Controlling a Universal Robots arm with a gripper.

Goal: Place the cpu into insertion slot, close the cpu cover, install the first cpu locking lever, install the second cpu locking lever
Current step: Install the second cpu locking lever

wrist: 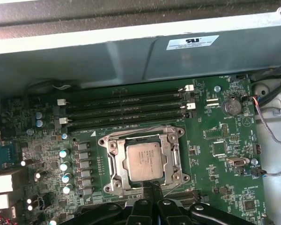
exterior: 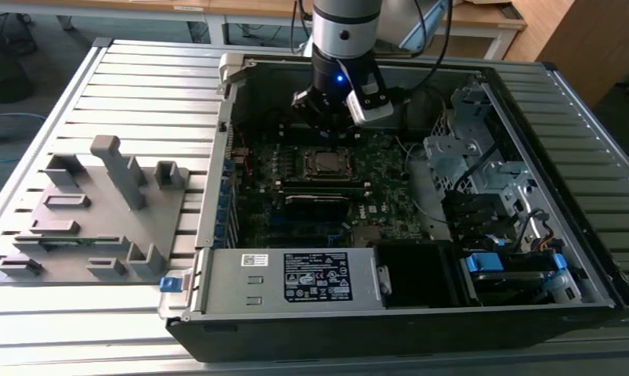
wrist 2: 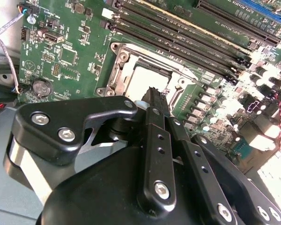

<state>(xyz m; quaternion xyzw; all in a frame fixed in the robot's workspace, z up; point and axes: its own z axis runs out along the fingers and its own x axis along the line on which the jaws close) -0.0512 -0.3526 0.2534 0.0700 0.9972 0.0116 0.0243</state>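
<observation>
Scanning the first wrist view left to right, you find the flat silver-grey square cpu (wrist: 143,161) at lower centre, seated in the black metal-rimmed insertion slot (wrist: 113,151), the thin silvery cpu cover (wrist: 173,150) framing it. Your black gripper (wrist: 151,187), fingertips pressed together and empty, meets the cover's bottom edge.

"DELL" readable on motherboard; white label (wrist: 193,41) on case wall, black label (exterior: 317,276) on power supply, both illegible
</observation>
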